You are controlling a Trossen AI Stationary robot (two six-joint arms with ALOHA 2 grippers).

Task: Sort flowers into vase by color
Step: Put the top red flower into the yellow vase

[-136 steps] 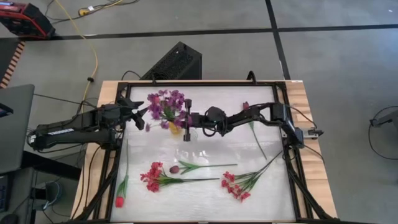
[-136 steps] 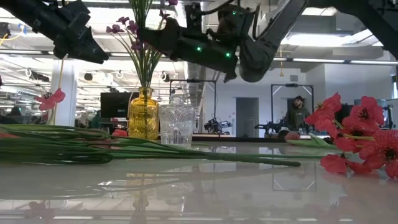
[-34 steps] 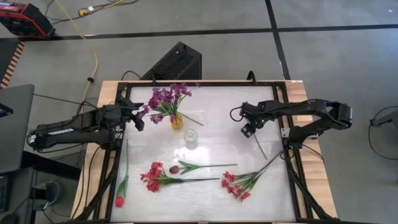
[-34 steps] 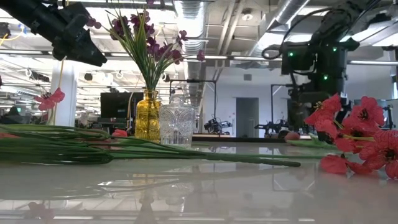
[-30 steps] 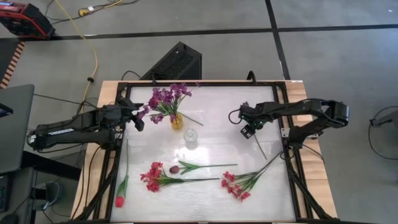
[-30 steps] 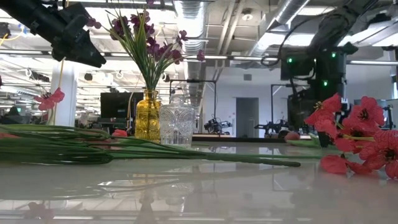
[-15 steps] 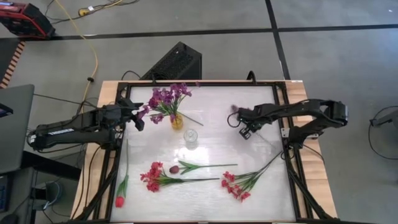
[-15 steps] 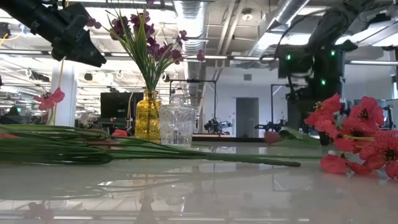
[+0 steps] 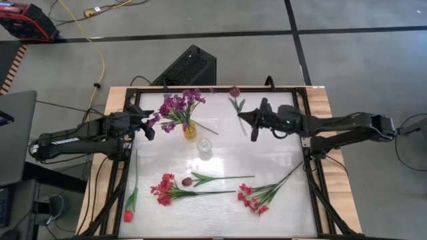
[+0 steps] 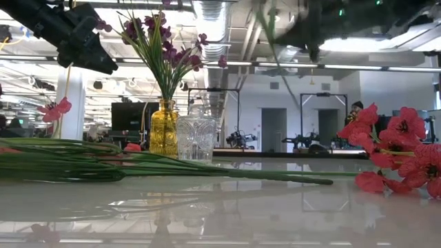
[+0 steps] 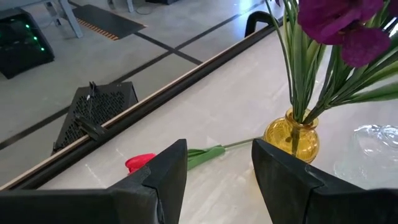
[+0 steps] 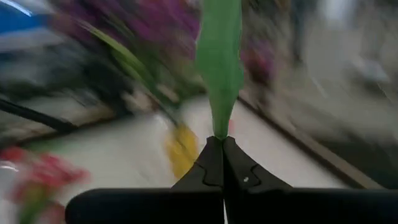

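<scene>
My right gripper (image 9: 245,118) is high over the table's far middle, shut on a dark maroon tulip (image 9: 234,91); in the low view it is a blur near the top (image 10: 306,27). My left gripper (image 9: 149,121) hovers open beside the yellow vase (image 9: 189,130), which holds purple sprays (image 9: 179,105). A clear glass vase (image 9: 204,148) stands near it. On the table lie two red-pink sprays (image 9: 163,188) (image 9: 253,200), another maroon tulip (image 9: 187,181) and a red tulip (image 9: 128,215). My right gripper pinches the maroon tulip's green stem between its two shut fingers (image 12: 214,163), where a leaf (image 12: 219,62) rises from the fingertips. The tulip is lifted clear of the table. In the high view its bloom lies beyond the fingers, toward the far edge.
The left wrist view shows a red tulip (image 11: 140,163) lying on the table to the left of the yellow vase (image 11: 292,135). Long green stems (image 10: 138,169) lie across the near left. A black box (image 9: 188,67) sits on the floor beyond the far edge. Bare tabletop (image 9: 267,157) lies right of the glass vase.
My right gripper has risen from the table's right-middle and swung toward the far edge and left, its arm stretching out level. The maroon tulip it holds has come off the table and is now lifted clear. The left arm has kept still.
</scene>
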